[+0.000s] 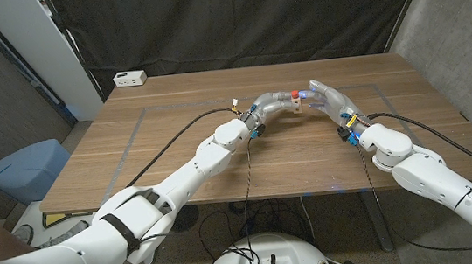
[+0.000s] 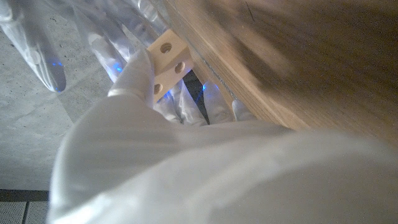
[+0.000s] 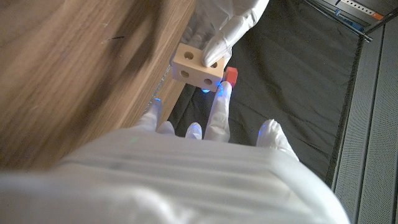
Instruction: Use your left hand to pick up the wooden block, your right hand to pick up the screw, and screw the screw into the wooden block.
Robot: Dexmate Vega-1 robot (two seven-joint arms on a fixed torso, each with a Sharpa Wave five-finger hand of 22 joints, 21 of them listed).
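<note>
left hand (image 2: 134, 84) gripping wooden block (image 2: 166, 62); right hand (image 3: 211, 121) touching screw (image 3: 231, 75)

Two white robot arms reach in from the near corners and meet over the middle of the desk (image 1: 175, 138). The left hand (image 1: 270, 108) is raised, its fingers (image 3: 225, 37) closed around the wooden block (image 3: 197, 67). The right hand (image 1: 325, 98) faces it, fingers (image 3: 219, 112) extended and pressing a red-headed screw (image 3: 231, 75) against the block. Both wrists are lifted clear of the desk.
</note>
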